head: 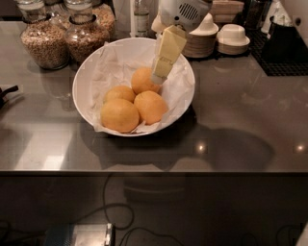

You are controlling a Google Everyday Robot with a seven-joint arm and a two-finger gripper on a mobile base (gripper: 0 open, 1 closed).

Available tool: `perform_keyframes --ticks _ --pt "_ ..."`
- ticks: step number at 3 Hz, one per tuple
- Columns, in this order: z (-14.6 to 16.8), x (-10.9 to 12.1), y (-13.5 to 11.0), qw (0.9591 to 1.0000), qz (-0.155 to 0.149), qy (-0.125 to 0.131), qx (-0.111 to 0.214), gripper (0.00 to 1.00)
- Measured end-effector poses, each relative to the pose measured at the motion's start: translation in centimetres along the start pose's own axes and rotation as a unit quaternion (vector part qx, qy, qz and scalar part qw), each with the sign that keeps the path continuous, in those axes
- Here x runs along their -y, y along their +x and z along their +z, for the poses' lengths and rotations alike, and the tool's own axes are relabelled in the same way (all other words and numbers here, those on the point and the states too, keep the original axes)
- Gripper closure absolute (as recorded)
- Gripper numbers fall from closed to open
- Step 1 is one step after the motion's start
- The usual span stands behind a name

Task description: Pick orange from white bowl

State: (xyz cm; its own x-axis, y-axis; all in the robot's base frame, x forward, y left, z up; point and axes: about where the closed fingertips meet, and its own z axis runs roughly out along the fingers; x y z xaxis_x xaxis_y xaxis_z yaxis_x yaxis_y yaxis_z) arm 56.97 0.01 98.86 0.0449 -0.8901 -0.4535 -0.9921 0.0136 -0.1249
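A grey stone-like counter (240,120), smooth and glossy enough to mirror small ceiling lights, carries everything here. Behind the white bowl (75,91) on the left stand four glass jars (44,36) filled with brown grain, and a slim clear bottle (141,17) rises between them and the arm. To the right of the arm, stacks of beige plates (204,45) are each topped with a small upturned white dish (233,33). A dark ridged mat (284,57) lies at the far right, and a black object (7,91) pokes in at the left edge. Below the counter edge, dark cables (115,211) loop in shadow.

The bowl is wide, shallow and round, lined with crumpled white paper (108,67) that puckers up along its walls. Four oranges sit in it, packed close and touching: a back orange (142,81), a left orange (119,92), a front orange (119,115) and a right orange (150,106). Their skins are matte and rounded.

The gripper (159,77), pale yellow and blocky, slants down from a white vented housing (185,12) over the far rim, and its tip hovers above the back orange's right side. Whether it is open or closed cannot be told. Nothing lies between it and the fruit; the jars and plates stay clear of the bowl.
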Motion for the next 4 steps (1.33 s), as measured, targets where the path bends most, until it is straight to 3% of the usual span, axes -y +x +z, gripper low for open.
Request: perform_keyframes --ticks 1,2,3,4 --pt "1.1 -2.7 -2.2 0.9981 -0.019 -0.015 0.057 0.00" --pt "3.0 -4.8 -4.3 0.9916 -0.034 -0.053 0.113 0.00" --pt "4.2 -5.2 -6.3 0.9830 -0.044 -0.081 0.159 0.00" --pt "3.8 -5.2 -9.1 0.9767 -0.066 -0.087 0.184 0.00"
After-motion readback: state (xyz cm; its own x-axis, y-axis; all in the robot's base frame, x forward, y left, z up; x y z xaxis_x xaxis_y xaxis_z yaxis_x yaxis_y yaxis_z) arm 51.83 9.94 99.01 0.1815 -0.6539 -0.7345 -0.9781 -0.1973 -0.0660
